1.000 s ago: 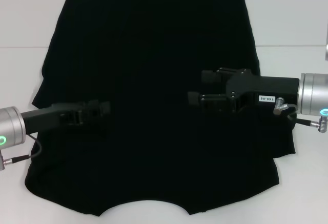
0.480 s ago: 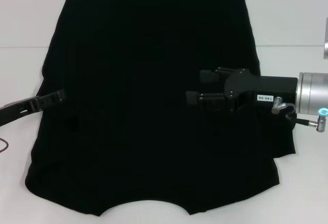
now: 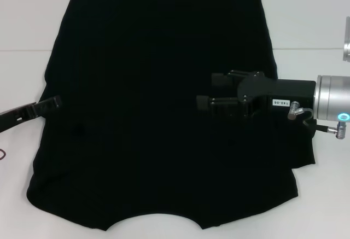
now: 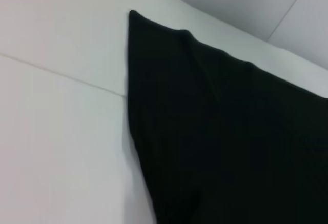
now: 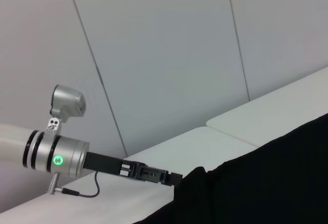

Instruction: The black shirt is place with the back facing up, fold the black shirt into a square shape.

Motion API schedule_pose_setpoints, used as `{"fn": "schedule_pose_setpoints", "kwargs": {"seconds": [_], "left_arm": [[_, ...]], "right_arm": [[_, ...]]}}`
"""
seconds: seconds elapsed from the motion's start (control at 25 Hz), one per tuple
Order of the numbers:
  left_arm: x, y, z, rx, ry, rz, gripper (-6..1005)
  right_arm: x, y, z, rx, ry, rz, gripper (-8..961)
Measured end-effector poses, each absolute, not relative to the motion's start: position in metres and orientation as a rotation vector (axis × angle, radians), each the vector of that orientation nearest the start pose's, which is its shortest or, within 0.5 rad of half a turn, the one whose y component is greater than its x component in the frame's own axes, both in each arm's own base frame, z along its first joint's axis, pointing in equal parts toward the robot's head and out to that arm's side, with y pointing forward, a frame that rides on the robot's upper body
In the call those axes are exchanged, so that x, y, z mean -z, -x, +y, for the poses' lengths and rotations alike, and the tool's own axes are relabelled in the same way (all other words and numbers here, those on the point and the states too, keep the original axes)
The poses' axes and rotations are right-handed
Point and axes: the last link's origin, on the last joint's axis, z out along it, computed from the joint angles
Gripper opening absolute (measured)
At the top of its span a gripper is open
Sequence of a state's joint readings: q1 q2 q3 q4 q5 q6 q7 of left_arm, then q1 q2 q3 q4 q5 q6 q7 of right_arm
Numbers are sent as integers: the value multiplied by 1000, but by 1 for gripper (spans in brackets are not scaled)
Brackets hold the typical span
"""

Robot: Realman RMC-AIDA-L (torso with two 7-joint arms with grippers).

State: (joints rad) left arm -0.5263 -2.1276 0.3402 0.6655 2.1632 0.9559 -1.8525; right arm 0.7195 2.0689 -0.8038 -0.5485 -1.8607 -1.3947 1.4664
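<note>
The black shirt lies flat on the white table, plain side up, its hem at the far edge and its neck curve at the near edge. My right gripper hovers over the shirt's right half, pointing left, open with nothing between its fingers. My left gripper is at the shirt's left edge, seen edge-on. The left wrist view shows a corner of the shirt on the table. In the right wrist view the shirt fills the lower right, and the left gripper reaches its edge.
Bare white table shows on both sides of the shirt, with a seam line across it. A grey panelled wall stands behind the table. A silver joint shows at the right edge.
My left gripper has drawn back leftward, from over the shirt's left half to its left edge. The right gripper has crept slightly left and away from me over the shirt.
</note>
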Motion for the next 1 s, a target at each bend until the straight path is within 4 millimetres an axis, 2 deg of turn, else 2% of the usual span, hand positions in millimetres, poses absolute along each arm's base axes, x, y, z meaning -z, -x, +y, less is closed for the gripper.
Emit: {"fn": "schedule_pose_setpoints", "kwargs": {"seconds": [0.68, 1.0], "left_arm": [[-29, 366, 368, 535, 1734, -1406, 946], [-26, 363, 371, 539, 1741, -1405, 933]], "right_arm": [[17, -199, 385, -780, 2714, 608, 908], [17, -200, 385, -783, 2713, 613, 908]]}}
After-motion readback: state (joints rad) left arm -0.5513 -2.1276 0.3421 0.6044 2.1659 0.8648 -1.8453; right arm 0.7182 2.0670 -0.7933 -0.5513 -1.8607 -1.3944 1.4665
